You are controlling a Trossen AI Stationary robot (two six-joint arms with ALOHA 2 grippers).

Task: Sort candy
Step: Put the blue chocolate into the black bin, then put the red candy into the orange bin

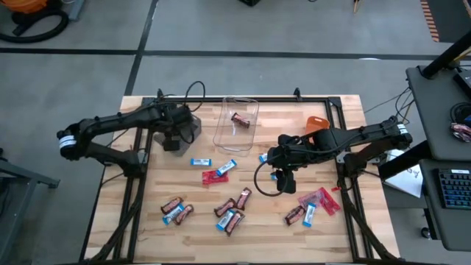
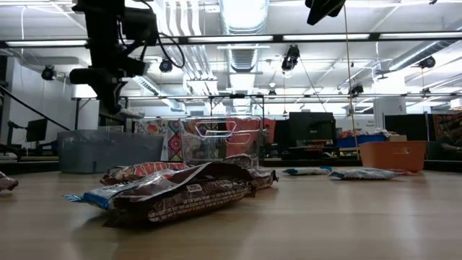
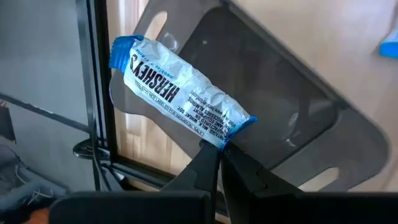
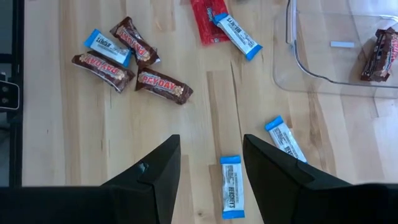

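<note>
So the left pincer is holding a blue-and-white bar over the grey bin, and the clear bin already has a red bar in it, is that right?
Not quite. The bar in the clear bin is dark brown, not red, as the high view shows. The rest stands: the left pincer is shut on a blue-and-white bar above the grey bin.

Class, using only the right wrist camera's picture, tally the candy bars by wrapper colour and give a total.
Blue-and-white bars: 4
Dark brown bars: 4, one inside the clear bin
Red bars: 1
Total: 9
</note>
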